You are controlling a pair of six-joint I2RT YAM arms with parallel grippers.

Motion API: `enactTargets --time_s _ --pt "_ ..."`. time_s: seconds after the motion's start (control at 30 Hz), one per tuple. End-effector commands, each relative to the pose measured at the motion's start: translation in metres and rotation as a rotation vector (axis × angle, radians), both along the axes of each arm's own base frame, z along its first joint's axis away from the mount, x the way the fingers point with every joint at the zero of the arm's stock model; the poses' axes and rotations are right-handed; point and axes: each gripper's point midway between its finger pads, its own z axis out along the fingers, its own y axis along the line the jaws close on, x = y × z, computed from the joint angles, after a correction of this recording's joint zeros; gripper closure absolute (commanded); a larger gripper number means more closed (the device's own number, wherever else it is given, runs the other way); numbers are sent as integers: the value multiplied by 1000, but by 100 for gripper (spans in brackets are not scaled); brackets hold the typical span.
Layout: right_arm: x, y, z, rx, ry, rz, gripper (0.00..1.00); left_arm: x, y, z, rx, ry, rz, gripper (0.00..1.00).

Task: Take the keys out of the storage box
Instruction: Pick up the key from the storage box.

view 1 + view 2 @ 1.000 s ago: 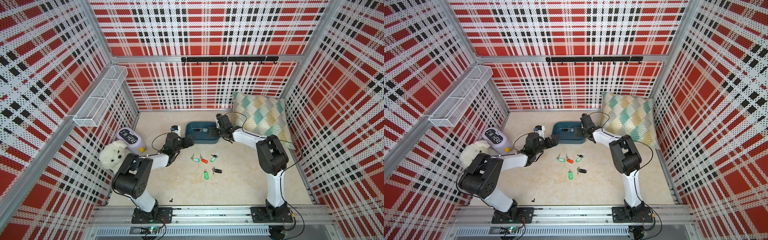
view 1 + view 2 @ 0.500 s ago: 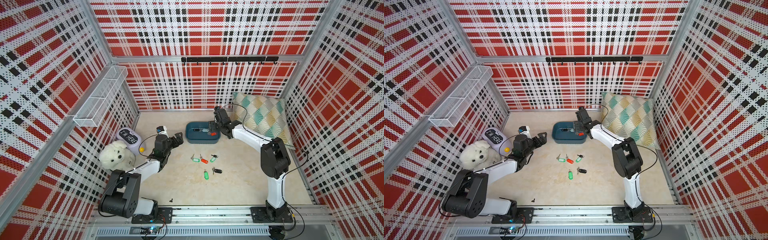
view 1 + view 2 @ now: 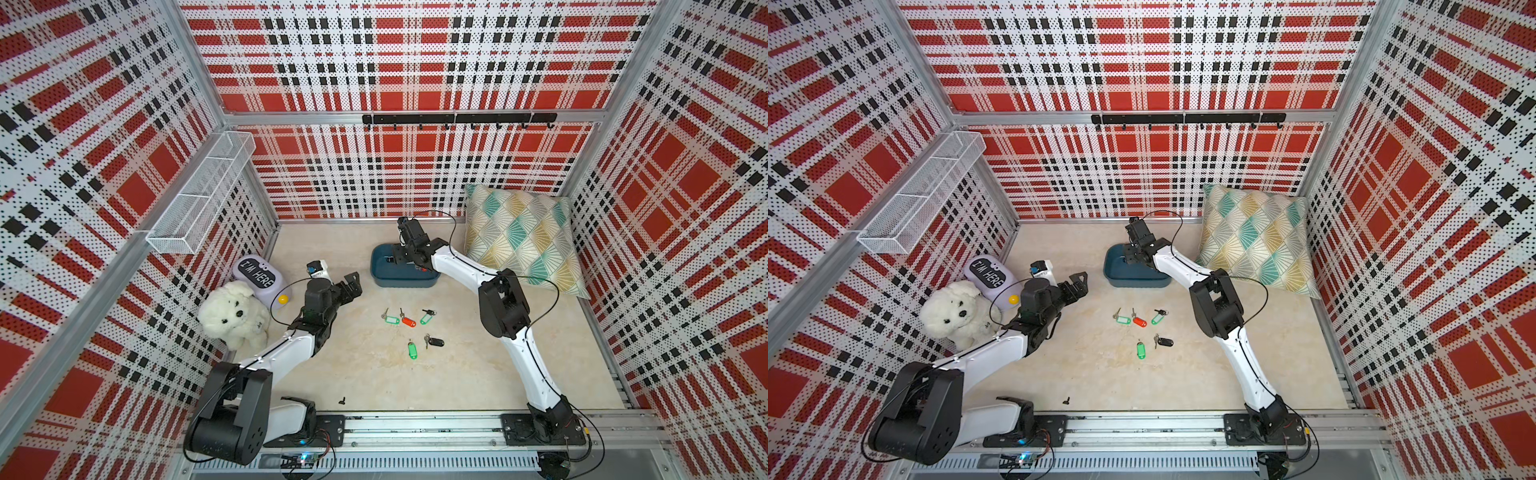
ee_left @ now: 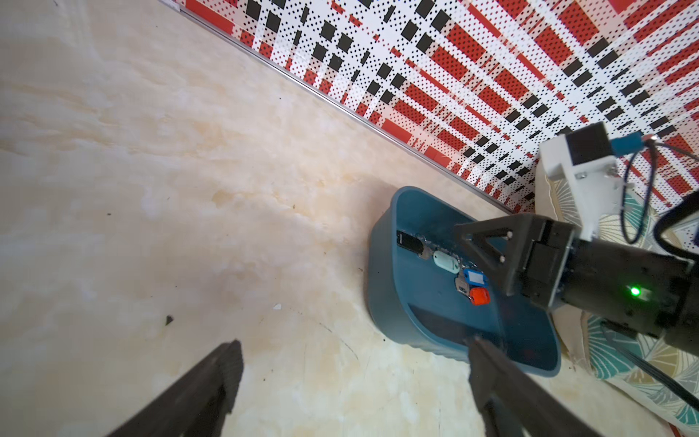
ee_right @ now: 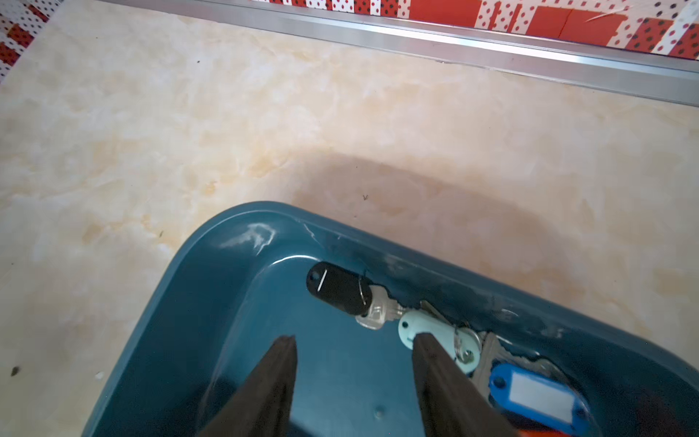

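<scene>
The right end effector [image 5: 355,363] is hanging inside the storage box [image 5: 242,227], jaws half apart, gripping nothing. The pale-tagged key [image 5: 410,327] is lying just beside one finger, the black-tagged key [image 5: 334,287] ahead. Next, I think, it needs centring over one tag, then closing.

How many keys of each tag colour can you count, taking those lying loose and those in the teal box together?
Green-tagged keys: 3
Red-tagged keys: 2
Black-tagged keys: 2
Blue-tagged key: 1
Pale-tagged key: 1
Total in view: 9
</scene>
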Motion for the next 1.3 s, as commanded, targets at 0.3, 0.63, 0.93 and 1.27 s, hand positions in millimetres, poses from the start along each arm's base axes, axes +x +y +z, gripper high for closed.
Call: enactTargets --time_s 0.3,0.63,0.93,1.27 --pt "20 10 -32 -2 14 92 46 -7 2 2 19 -12 -3 1" --pt "26 7 -54 -17 27 79 59 -7 2 4 20 -17 -5 1" --pt "29 13 -48 15 6 85 86 -7 3 5 24 -21 -2 1" --pt "17 21 18 102 -54 139 100 -7 4 4 26 -18 0 1"
